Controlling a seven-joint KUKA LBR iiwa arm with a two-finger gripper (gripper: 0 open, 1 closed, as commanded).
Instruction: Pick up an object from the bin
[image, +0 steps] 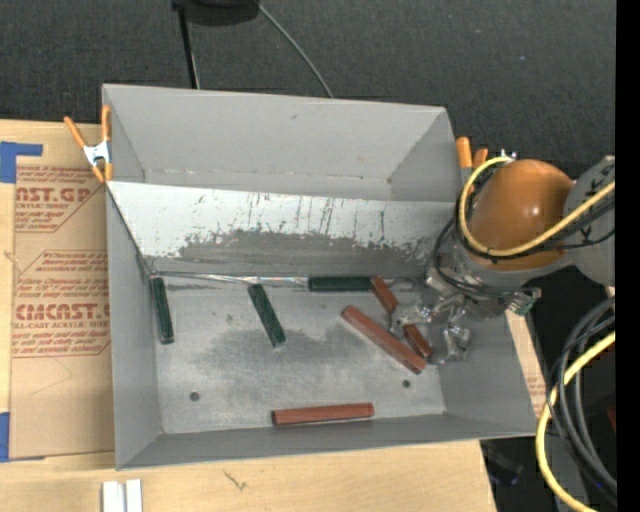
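Bin (280, 140): grey metal, scuffed floor.
Jaws: low at the bin's right side; spread or pressed together, cannot tell.
Nearest thing: slanted red-brown stick (383, 340), right of the bin's middle, beside the jaws.

Grey metal bin (270, 140), green sticks (267, 315), red-brown sticks (322, 413)

The light is even and quite bright, and it seems to come from above. The back wall of the bin (280, 140) is the lightest part. Its bottom is a darker grey and has no glare. The red stick (323, 413) at the front throws only a thin, soft shadow. The orange cover (515, 215) has a faint sheen on top. Under the hand (440, 325) the bottom is slightly darker. The ground (400, 50) behind the bin is very dark.
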